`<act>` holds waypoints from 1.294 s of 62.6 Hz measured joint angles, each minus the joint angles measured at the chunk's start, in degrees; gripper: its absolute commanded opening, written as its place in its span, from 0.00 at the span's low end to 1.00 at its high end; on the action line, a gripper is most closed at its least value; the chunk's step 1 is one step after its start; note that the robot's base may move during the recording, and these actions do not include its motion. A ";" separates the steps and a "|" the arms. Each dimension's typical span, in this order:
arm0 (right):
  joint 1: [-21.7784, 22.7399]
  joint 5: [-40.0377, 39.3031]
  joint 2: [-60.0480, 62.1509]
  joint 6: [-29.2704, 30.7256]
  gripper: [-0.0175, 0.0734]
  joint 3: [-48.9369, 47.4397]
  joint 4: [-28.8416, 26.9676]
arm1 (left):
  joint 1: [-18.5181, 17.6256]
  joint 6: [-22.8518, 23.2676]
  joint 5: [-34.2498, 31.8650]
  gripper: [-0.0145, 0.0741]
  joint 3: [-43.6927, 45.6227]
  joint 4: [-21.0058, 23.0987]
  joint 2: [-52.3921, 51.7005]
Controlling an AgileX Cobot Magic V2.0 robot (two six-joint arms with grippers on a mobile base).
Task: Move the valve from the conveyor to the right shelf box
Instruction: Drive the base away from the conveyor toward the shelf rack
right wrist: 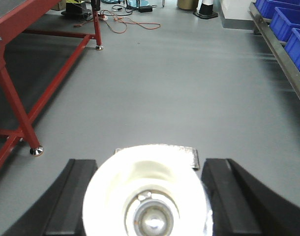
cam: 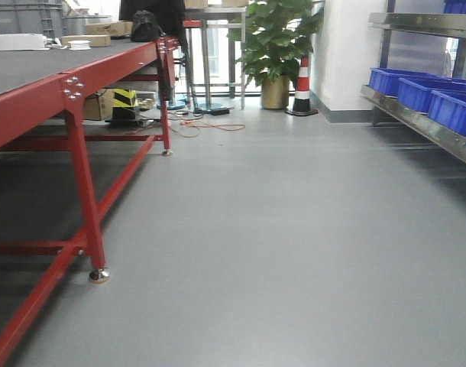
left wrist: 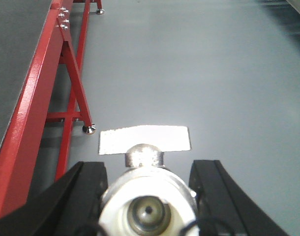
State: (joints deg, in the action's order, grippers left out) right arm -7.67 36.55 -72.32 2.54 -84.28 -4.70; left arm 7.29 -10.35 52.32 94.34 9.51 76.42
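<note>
Shiny metal valve (left wrist: 146, 189) with white plastic end; matt grey floor (cam: 294, 229).

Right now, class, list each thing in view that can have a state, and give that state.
Left pincer: shut on left valve.
Right pincer: shut on right valve.
Left valve: held above floor.
Right valve: held above floor.
Blue boxes: on right shelf, open-topped.
Traffic cone: upright.

Faces down a grey floor (cam: 294, 229) — flanked left by the conveyor (cam: 34, 65) on red legs, right by a metal shelf (cam: 416, 122) carrying blue boxes (cam: 416, 93). Ends at a potted plant (cam: 275, 46) beside a red-and-white cone (cam: 302, 88), orange cable (cam: 210, 125) lying near.
</note>
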 measured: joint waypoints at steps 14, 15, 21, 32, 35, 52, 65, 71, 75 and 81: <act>0.00 0.00 0.00 0.00 0.02 0.00 0.00 | 0.00 0.00 0.00 0.04 0.00 0.00 0.00; 0.00 0.00 0.00 0.00 0.02 0.00 0.00 | 0.00 0.00 0.00 0.04 0.00 0.00 0.00; 0.00 0.00 0.00 0.00 0.02 0.00 0.00 | 0.00 0.00 0.00 0.04 0.00 0.00 0.00; 0.00 0.00 0.00 0.00 0.02 0.00 0.00 | 0.00 0.00 0.00 0.04 0.00 0.00 0.00; 0.00 0.00 0.00 0.00 0.02 0.00 0.00 | 0.00 0.00 0.00 0.04 0.00 0.00 0.00; 0.00 0.00 0.00 0.00 0.02 0.00 0.00 | 0.00 0.00 0.00 0.04 0.00 0.00 0.00; 0.00 0.00 0.00 0.00 0.02 0.00 0.00 | 0.00 0.00 0.00 0.04 0.00 0.00 0.00; 0.00 0.00 0.00 0.00 0.02 0.00 0.00 | 0.00 0.00 0.00 0.04 0.00 0.00 0.00; 0.00 0.00 0.00 0.00 0.02 0.00 0.00 | 0.00 0.00 0.00 0.04 0.00 0.00 0.00; 0.00 0.00 0.00 0.00 0.02 0.00 0.00 | 0.00 0.00 0.00 0.04 0.00 0.00 0.00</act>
State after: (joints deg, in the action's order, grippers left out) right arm -7.67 36.55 -72.32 2.54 -84.28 -4.70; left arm 7.29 -10.35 52.32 94.34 9.51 76.42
